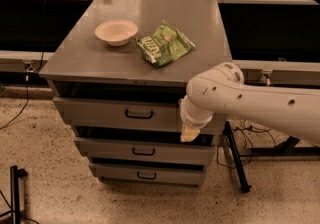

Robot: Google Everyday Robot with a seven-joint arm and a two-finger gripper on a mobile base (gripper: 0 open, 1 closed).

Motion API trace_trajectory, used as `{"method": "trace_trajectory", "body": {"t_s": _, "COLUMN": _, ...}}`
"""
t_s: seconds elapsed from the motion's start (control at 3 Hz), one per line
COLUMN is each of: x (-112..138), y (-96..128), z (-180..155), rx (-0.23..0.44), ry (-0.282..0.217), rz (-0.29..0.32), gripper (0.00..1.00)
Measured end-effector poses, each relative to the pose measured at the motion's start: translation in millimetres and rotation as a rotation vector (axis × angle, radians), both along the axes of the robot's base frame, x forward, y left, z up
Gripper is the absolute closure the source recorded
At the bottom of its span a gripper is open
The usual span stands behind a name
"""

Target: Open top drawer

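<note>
The top drawer (100, 111) is the wide grey front just under the cabinet top, with a small dark bar handle (139, 114) at its centre. It stands out a little further than the two drawer fronts below, with a dark gap above it. My gripper (190, 133) hangs from the white arm (250, 100), which reaches in from the right. It sits in front of the right end of the top drawer's front, to the right of the handle and slightly lower. It hides that corner of the drawer.
On the grey cabinet top (90, 60) are a white bowl (116, 32) and a green snack bag (164, 44). The middle drawer (145, 151) and bottom drawer (146, 175) lie below. A black stand leg (236, 160) stands to the cabinet's right and a dark post (15, 193) at the lower left.
</note>
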State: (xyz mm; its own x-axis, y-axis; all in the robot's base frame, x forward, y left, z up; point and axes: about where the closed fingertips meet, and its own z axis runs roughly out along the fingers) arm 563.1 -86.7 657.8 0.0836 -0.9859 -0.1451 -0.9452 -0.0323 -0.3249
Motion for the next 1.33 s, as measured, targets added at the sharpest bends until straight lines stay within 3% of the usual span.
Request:
{"method": "trace_trajectory", "body": {"t_s": 0.33, "x": -4.6, "y": 2.0, "z": 6.0, "rx": 0.045, "ry": 0.024, "rz": 0.015, "gripper": 0.62}}
{"method": "trace_trajectory", "body": {"t_s": 0.67, "x": -7.3, "y": 2.8, "z": 10.2, "rx": 0.059, "ry": 0.027, "rz": 0.02, "gripper": 0.68}}
{"method": "trace_trajectory", "body": {"t_s": 1.0, "x": -7.3, "y": 2.8, "z": 17.0, "rx": 0.059, "ry": 0.027, "rz": 0.02, "gripper": 0.58}}
{"method": "trace_trajectory", "body": {"t_s": 1.33, "x": -7.3, "y": 2.8, "z": 18.0, "rx": 0.059, "ry": 0.027, "rz": 0.02, "gripper": 0.39}}
